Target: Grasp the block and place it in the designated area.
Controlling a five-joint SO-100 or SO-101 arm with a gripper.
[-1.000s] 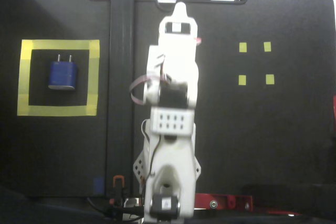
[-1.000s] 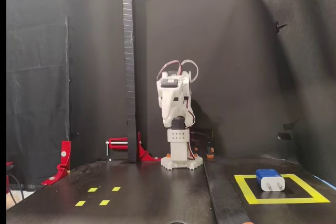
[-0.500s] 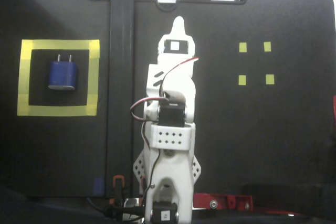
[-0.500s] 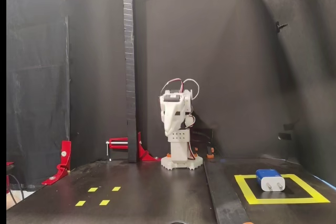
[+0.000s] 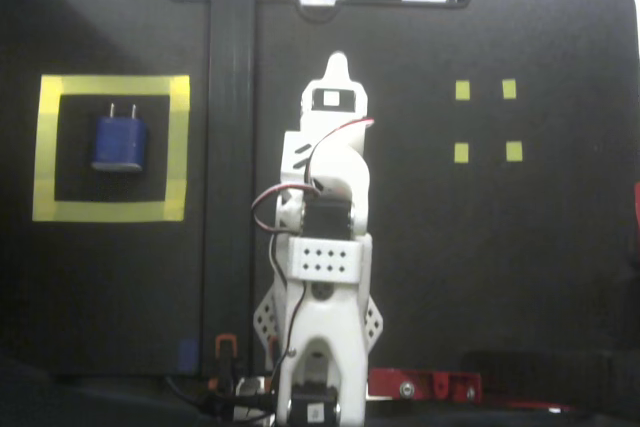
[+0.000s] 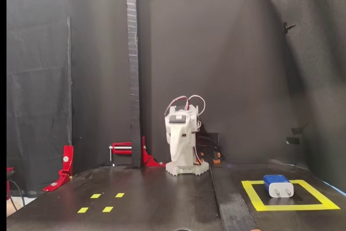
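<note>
The dark-blue block (image 5: 120, 142) with two silver prongs lies inside the designated area (image 5: 178, 147), a square of wide yellow tape at the left of a fixed view. In the other fixed view the block (image 6: 278, 185) rests in the designated area (image 6: 251, 193) at the right front. The white arm is folded low over its base in the middle. My gripper (image 5: 337, 60) comes to a single closed tip, holds nothing, and is far from the block. From the front, the gripper (image 6: 178, 157) hangs down in front of the base.
Four tiny yellow tape squares (image 5: 463, 90) mark the other side of the table (image 6: 95, 195). A tall black post (image 6: 132, 68) stands beside the arm's base, across from a black strip (image 5: 230, 147). Red clamps (image 6: 66, 160) sit at the table's edge.
The arm has folded down and drawn back toward its base, its gripper tip sinking lower. The block has stayed put inside the yellow square.
</note>
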